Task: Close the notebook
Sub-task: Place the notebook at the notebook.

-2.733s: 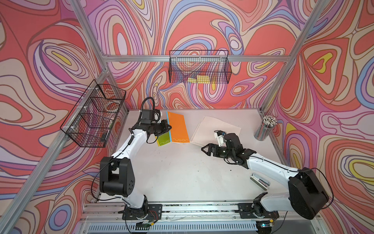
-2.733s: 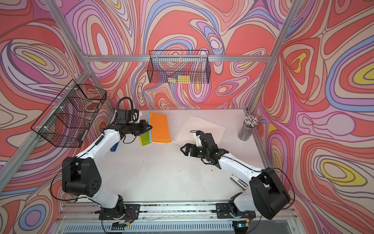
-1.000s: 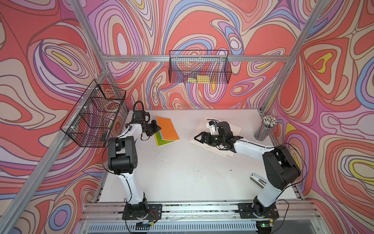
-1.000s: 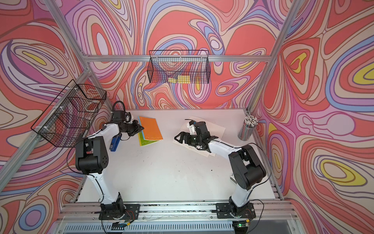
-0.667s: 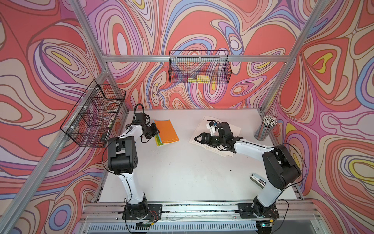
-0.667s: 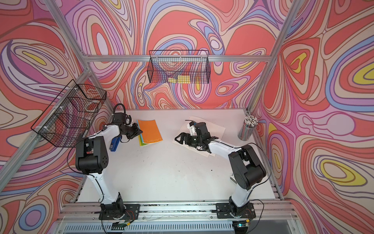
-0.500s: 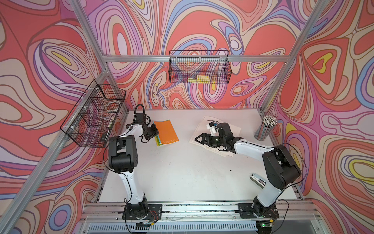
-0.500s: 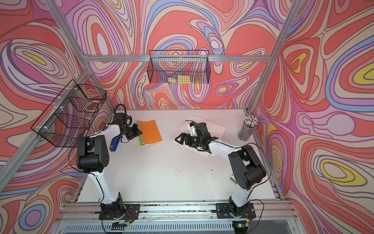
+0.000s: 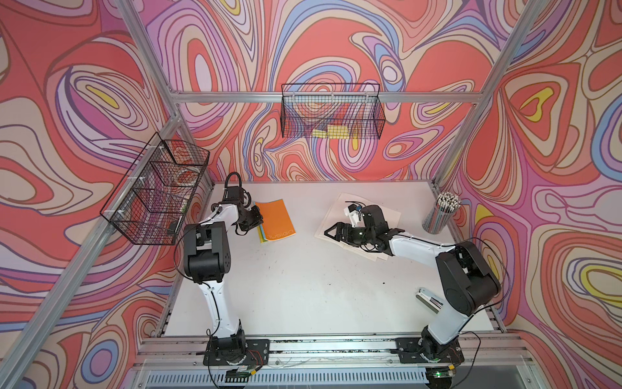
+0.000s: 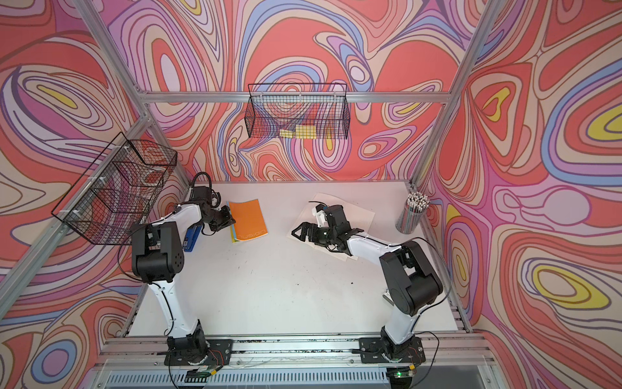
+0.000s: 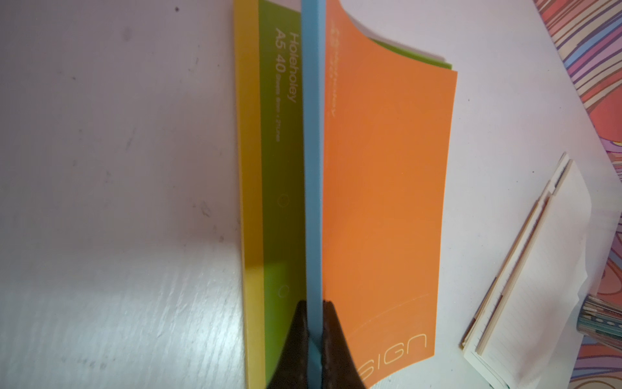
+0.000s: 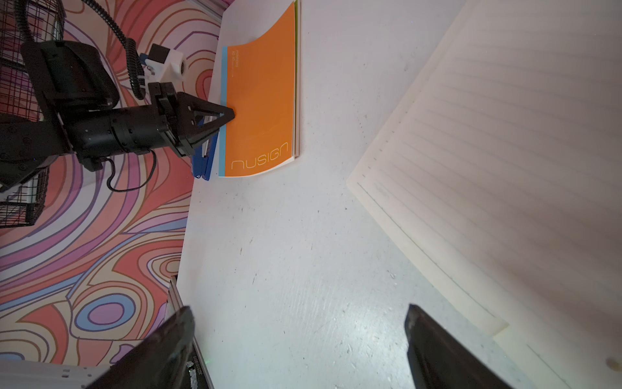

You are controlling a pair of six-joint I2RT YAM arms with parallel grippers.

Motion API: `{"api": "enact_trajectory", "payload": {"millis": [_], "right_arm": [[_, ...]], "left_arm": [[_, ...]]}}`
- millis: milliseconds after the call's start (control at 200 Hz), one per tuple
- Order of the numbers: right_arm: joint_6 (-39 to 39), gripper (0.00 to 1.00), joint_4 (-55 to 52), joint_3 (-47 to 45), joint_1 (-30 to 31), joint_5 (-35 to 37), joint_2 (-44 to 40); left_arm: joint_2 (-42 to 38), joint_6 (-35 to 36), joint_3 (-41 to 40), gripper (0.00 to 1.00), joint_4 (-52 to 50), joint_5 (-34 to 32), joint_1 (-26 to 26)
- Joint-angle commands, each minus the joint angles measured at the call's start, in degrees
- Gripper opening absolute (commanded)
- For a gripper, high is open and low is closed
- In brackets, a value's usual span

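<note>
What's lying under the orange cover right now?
Beside the orange cover, a green layer and a yellow strip stick out from under it, and pale page edges show along its opposite edge. Whatever lies under its middle is covered.

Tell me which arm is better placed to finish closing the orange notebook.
Left. The left gripper is shut on the blue spine edge of the notebook, with the orange cover nearly down. The right gripper is open by the edge of the loose lined sheets, apart from the notebook.
</note>
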Motion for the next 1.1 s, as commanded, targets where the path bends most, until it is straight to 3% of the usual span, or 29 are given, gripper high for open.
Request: {"api": "enact_trajectory", "payload": {"millis": [0, 726, 821, 1092], "right_arm": [[0.04, 0.98, 0.82, -0.84, -0.36, -0.39, -0.15], [0.32, 0.98, 1.52, -0.71, -0.62, -0.88, 0.82], [0.47, 0.98, 1.94, -0.93, -0.58, -1.12, 0.91], [0.44, 0.98, 1.88, -1.51, -0.63, -1.0, 0.65]], "left_arm": [[1.87, 1.52, 1.58, 0.0, -2.18, -1.92, 0.39], [5.16, 4.62, 6.05, 0.0, -7.97, -7.47, 0.41], [5.44, 4.83, 5.8, 0.06, -7.81, -8.15, 0.43], [6.47, 4.5, 5.63, 0.11, -7.29, -7.82, 0.34]]}}
